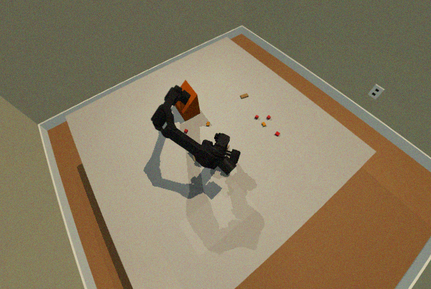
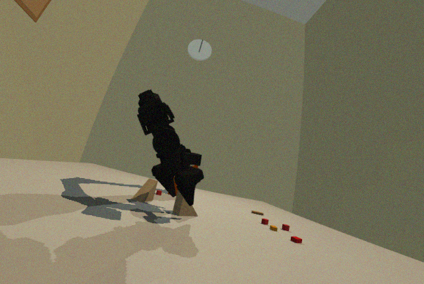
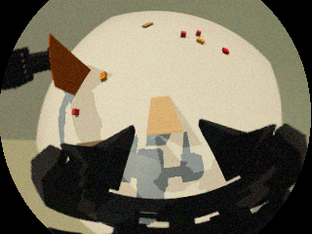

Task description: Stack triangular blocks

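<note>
One tan triangular block (image 2: 185,208) (image 3: 165,116) stands on the table. My gripper (image 2: 182,199) (image 3: 167,125) is open and empty, low over this block. In the wrist view the block shows between and just beyond the fingertips; whether a finger touches it I cannot tell. In the exterior view a finger covers part of it. The other tan triangular block (image 2: 146,190) (image 3: 90,143) stands apart to the left, mostly hidden behind the left finger in the wrist view. In the top view the hand and forearm hide most of both blocks.
A large orange angular block (image 1: 192,110) (image 3: 68,70) stands by the arm's base. A small red cube (image 1: 186,131) (image 3: 75,112) and a small orange piece (image 1: 208,124) (image 3: 103,76) lie near it. Several small red and orange pieces and a flat tan piece (image 1: 244,95) (image 2: 257,212) (image 3: 147,24) lie farther off.
</note>
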`<state>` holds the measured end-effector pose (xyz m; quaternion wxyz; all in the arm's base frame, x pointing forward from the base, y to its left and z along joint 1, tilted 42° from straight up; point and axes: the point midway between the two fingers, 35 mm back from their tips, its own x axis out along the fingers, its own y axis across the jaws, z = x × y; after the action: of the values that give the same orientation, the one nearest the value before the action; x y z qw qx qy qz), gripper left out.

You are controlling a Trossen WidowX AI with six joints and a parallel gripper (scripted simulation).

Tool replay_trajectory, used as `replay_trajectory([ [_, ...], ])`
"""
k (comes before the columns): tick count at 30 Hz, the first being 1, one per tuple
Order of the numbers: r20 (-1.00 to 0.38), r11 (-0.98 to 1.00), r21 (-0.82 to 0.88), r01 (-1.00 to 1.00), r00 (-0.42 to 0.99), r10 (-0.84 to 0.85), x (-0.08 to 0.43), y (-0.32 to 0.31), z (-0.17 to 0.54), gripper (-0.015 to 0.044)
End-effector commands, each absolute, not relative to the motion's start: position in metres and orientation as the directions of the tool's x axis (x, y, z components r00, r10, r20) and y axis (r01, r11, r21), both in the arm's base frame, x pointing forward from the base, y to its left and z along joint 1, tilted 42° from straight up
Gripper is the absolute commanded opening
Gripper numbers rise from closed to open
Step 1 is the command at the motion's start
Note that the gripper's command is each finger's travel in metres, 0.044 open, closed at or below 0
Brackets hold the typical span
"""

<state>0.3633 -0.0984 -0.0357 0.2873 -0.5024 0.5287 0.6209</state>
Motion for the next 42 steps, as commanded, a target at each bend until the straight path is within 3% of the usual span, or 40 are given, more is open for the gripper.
replay_trajectory([
  [1, -0.926, -0.280, 0.373, -0.884, -0.335, -0.177, 0.359, -0.101, -0.043, 0.0440],
  [19, -0.925, -0.280, 0.374, -0.884, -0.336, -0.178, 0.347, -0.105, -0.066, 0.0440],
  [30, -0.925, -0.280, 0.374, -0.884, -0.336, -0.178, 0.347, -0.105, -0.066, 0.0151],
  [37, -0.925, -0.280, 0.374, -0.884, -0.336, -0.178, 0.347, -0.105, -0.066, 0.0105],
  [41, -0.925, -0.279, 0.374, -0.884, -0.336, -0.177, 0.347, -0.105, -0.066, 0.0000],
  [42, -0.926, -0.277, 0.374, -0.885, -0.335, -0.176, 0.348, -0.104, -0.065, 0.0000],
])
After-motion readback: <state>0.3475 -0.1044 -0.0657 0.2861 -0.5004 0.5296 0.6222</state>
